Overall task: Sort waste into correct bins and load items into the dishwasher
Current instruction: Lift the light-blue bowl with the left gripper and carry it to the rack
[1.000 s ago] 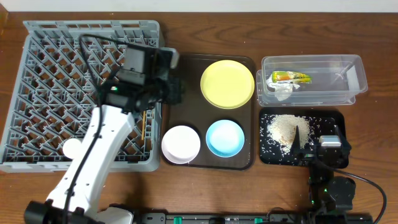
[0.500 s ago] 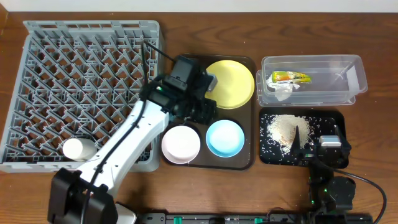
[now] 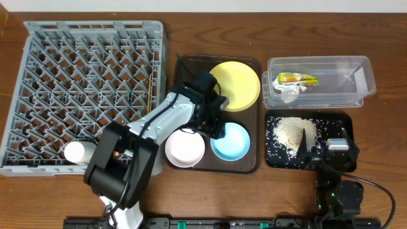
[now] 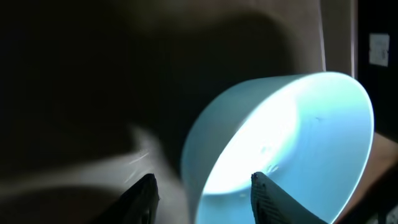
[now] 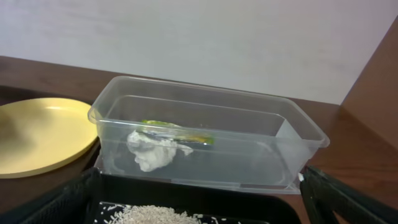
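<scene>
The light blue bowl (image 3: 232,143) is seated in the near right corner of the serving tray (image 3: 255,121). Its rim is straddled by the left tool (image 4: 205,196), jaws parted and unclenched. The right tool (image 5: 199,205) is held fully released.

We see a dark brown wooden table (image 3: 191,25) whose straight grain runs from side to side and fills almost the whole overhead view. Along its far edge a pale strip (image 3: 254,5) shows (wall or floor, we cannot tell from above). From the right wrist we find a plain off-white wall (image 5: 217,37) rising behind the table, under soft, even light.
</scene>
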You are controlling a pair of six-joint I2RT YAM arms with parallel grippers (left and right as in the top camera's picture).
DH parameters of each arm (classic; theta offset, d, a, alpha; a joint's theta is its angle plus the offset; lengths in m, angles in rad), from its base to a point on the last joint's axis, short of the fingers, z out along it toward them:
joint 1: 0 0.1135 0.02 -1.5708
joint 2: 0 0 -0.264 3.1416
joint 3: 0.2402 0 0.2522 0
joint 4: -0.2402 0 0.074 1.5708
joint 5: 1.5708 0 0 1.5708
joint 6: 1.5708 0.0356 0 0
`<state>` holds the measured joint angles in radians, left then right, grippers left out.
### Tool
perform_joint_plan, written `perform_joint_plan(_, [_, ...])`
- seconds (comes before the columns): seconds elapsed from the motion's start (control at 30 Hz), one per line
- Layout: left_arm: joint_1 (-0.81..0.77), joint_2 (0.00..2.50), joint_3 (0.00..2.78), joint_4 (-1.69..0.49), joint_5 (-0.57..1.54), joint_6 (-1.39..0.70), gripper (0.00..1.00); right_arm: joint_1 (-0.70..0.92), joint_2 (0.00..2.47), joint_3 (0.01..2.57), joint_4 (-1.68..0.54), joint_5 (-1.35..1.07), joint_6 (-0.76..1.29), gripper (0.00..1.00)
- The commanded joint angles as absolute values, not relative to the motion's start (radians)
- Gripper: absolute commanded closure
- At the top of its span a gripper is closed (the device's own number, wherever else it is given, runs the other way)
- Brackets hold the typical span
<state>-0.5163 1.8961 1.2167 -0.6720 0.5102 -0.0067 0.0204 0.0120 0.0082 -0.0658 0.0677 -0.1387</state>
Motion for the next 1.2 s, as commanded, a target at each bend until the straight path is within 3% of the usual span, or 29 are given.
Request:
perform_joint_plan(0.0, [-0.521,1.942,1.212,-0.671,0.588,0.06,0.55,0.012,0.007,0.006,-0.067,0.071,-0.128,0.01])
perform_joint_plan(0.07, [-0.523,1.965,1.212,-0.671,0.596,0.06,0.64,0.012,0.007,0.006,-0.067,0.071,-0.128,0.01])
perform_joint_plan(0.17, [-0.523,1.971,1.213,-0.671,0.631,0.058,0.86,0.012,0.007,0.006,-0.067,0.07,-0.128,0.01])
perform_joint_plan(0.3, [-0.521,1.949,1.249,-0.682,0.645,0.013,0.92,0.012,0.007,0.006,-0.067,0.07,-0.128,0.01])
perform_joint_plan(0.47, [-0.52,1.859,1.337,-0.759,0.591,-0.006,0.92,0.012,0.007,0.006,-0.067,0.071,-0.128,0.01])
perform_joint_plan(0.8, [-0.461,1.556,1.449,-1.056,-0.283,-0.196,0.92,0.012,0.007,0.006,-0.067,0.071,-0.128,0.01])
perform_joint_plan(1.0, [-0.301,1.458,1.446,-1.122,-0.617,-0.278,0.92,0.012,0.007,0.006,-0.067,0.07,-0.128,0.01])
perform_joint_plan(1.17, [-0.199,1.482,1.419,-1.085,-0.746,-0.313,0.92,0.012,0.007,0.006,-0.067,0.07,-0.128,0.01])
